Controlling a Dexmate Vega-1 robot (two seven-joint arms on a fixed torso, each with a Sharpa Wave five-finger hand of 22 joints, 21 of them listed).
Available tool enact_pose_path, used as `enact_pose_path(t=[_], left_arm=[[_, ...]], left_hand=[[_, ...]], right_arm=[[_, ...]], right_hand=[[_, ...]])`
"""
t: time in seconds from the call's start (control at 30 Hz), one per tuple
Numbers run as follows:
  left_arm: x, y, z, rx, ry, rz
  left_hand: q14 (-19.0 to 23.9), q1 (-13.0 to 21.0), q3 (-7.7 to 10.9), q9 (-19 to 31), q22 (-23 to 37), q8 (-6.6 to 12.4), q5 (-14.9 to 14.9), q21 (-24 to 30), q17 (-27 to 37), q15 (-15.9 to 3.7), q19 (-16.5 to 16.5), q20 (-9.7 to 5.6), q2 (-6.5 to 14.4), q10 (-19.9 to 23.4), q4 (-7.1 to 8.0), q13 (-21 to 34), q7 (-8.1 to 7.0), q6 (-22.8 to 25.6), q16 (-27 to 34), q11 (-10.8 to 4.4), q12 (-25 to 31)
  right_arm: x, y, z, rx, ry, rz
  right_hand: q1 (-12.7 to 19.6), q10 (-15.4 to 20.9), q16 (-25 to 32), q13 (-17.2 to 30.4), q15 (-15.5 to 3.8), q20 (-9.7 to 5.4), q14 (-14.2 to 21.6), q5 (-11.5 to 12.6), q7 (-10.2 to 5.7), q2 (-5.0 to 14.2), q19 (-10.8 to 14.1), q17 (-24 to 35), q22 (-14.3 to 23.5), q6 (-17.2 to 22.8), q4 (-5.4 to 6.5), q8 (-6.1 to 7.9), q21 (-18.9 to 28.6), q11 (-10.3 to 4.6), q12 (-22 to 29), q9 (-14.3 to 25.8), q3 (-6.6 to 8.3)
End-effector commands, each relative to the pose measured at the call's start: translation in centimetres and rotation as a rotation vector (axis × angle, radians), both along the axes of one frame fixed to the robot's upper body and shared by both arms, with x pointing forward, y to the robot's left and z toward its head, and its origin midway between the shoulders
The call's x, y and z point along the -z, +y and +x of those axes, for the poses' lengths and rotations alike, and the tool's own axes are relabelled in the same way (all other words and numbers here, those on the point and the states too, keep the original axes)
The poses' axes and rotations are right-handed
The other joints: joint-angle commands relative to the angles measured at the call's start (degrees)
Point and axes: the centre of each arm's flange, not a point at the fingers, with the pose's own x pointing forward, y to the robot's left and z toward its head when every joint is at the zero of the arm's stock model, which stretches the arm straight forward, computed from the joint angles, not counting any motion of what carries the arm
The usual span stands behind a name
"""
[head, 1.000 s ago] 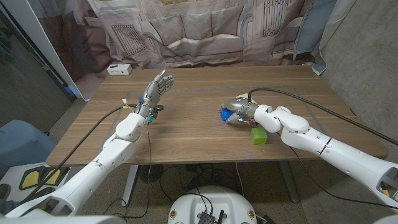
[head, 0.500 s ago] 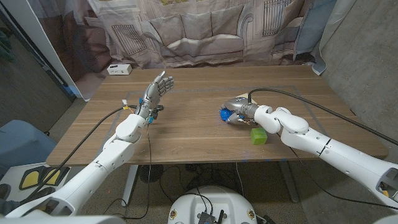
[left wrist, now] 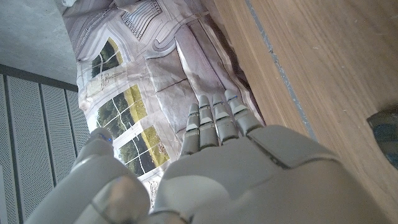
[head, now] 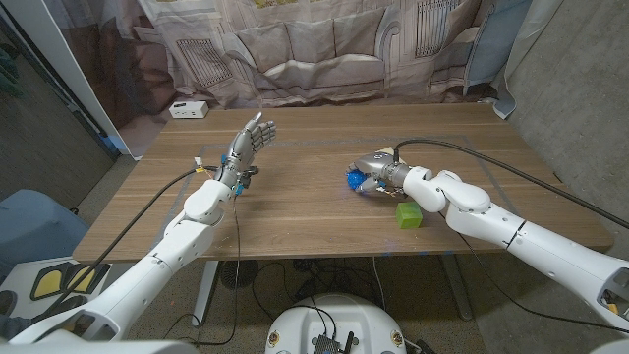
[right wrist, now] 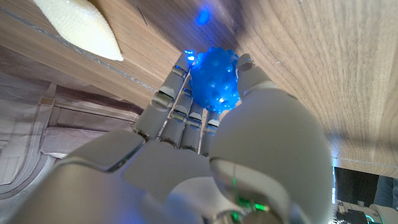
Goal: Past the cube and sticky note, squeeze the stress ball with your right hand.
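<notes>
1. Blue knobbly rubber stress ball (right wrist: 214,78) sits gripped in the right hand (head: 378,175) on the wooden table (head: 295,206), just beyond the green cube (head: 409,214).
2. Left hand (head: 248,141) is raised, fingers spread, holding nothing.

Two glossy white, rounded arm shells enter from the lower left and lower right of the frame, each ending in a grey metallic segmented hand, the left hand (head: 246,141) and the right hand (head: 378,172), with black cables trailing along both arms and small coloured tags near the left wrist.
</notes>
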Motion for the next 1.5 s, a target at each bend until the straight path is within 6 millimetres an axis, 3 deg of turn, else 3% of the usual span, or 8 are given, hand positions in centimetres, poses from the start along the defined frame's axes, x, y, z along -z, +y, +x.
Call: enact_pose_path(t=[0.03, 0.53, 1.5], left_arm=[[0.0, 0.0, 0.0, -0.003, -0.001, -0.007], [-0.4, 0.0, 0.0, -0.007, -0.008, 0.002], [-0.9, -0.1, -0.5, -0.008, -0.017, 0.017]], left_hand=[[0.51, -0.06, 0.03, 0.19, 0.04, -0.19, -0.02, -0.23, 0.15, 0.03, 0.59, 0.11, 0.59, 0.45, -0.29, 0.12, -0.06, 0.35, -0.03, 0.00, -0.01], [0.46, -0.08, -0.01, 0.19, 0.05, -0.20, -0.03, -0.25, 0.15, -0.02, 0.59, 0.08, 0.66, 0.60, -0.37, 0.13, -0.18, 0.44, -0.07, 0.07, 0.00], [0.50, -0.04, -0.04, 0.19, 0.04, -0.24, -0.03, -0.27, 0.15, 0.03, 0.60, 0.08, 0.88, 0.56, -0.52, 0.14, -0.10, 0.53, -0.08, -0.06, -0.10]], right_arm=[[-0.2, -0.7, -0.4, -0.004, -0.037, 0.056], [-0.8, -1.6, -1.7, -0.033, -0.108, 0.155], [-2.2, -3.0, -4.6, -0.106, -0.285, 0.374]], right_hand=[[0.07, 0.69, 0.26, -0.03, -0.72, 0.09, 0.87, 0.10, 0.07, 0.67, 0.84, 0.05, 0.14, 0.81, -0.06, 0.24, 0.36, 0.11, 0.26, 0.09, 0.09], [-1.35, 1.30, -0.12, -0.04, 0.07, 0.64, 1.28, -0.01, 0.87, 0.74, 0.88, -0.12, 0.17, 1.50, 0.75, -0.01, 0.10, 0.74, 0.04, 0.09, -0.39], [-1.37, 1.19, -0.61, -0.03, 0.44, 1.12, 0.37, 0.01, 0.84, 0.75, -0.33, 0.22, 0.18, 1.60, 0.44, -0.83, -0.83, 0.78, -0.72, 0.08, -0.82]])
